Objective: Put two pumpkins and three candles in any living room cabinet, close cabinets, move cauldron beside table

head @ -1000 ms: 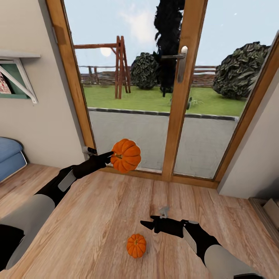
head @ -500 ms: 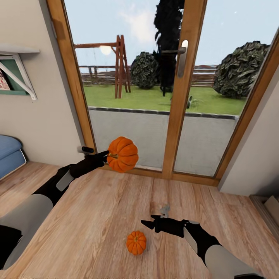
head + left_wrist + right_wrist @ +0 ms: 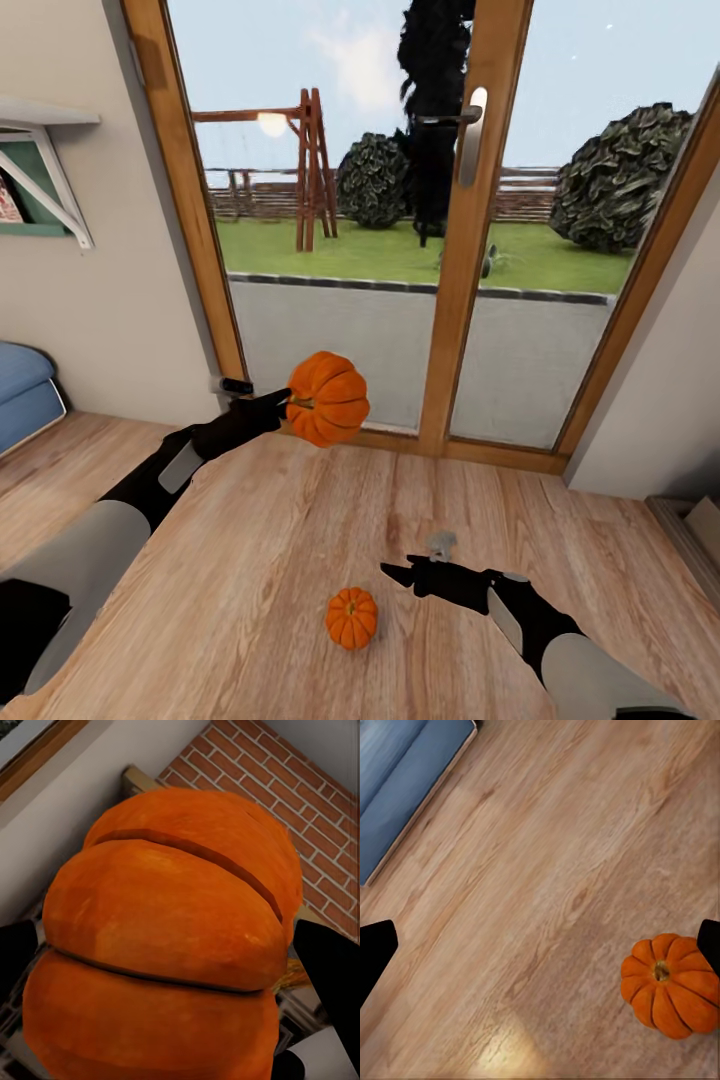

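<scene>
Gripping 1 pumpkin [image 3: 326, 398], left hand [image 3: 283, 403] raised

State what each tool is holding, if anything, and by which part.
The left tool grips one pumpkin by its ribbed sides. The right tool holds nothing; the second pumpkin sits on the floor.

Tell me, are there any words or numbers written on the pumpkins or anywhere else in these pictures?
No words, labels, brands, numbers or signs can be read anywhere.
The held pumpkin in the left claw: plain orange, no writing.
The pumpkin on the floor near the right claw: no writing.
The picture under the wall shelf: cut off at the edge, nothing readable.
</scene>
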`<state>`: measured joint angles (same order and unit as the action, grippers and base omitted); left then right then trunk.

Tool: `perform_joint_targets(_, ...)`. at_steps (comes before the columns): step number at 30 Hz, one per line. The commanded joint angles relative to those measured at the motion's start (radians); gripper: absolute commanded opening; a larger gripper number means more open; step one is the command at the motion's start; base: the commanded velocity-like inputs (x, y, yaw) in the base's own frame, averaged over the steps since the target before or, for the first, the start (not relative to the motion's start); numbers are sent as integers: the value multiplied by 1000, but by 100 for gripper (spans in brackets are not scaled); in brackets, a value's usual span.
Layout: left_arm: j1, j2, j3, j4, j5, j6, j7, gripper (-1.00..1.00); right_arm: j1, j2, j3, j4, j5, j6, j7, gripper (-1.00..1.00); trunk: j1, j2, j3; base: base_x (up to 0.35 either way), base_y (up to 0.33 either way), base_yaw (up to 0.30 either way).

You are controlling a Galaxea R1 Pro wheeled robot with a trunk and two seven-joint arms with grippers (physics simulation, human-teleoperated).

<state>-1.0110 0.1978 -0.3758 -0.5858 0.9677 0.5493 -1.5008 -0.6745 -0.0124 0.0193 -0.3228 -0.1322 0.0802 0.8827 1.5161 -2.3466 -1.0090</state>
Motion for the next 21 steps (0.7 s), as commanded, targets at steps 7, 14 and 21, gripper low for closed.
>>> perform_joint_targets(7, 0, -17, 1, 1, 0, 3, 1, -100, -2, -1, 1, -13, 6, 152, 1, 100, 27, -49, -22, 0, 0, 0)
perform_joint_targets(14, 0, -16, 1, 5, 0, 3, -8, -100, -20, 0, 2, -14, 5, 304, 3, 100, 54, -98, -44, 0, 0, 0)
perform_joint_targets(21, 0, -15, 1, 8, 0, 3, -11, -100, -20, 5, 2, -13, 5, 306, -5, 100, 81, -147, -66, 0, 0, 0)
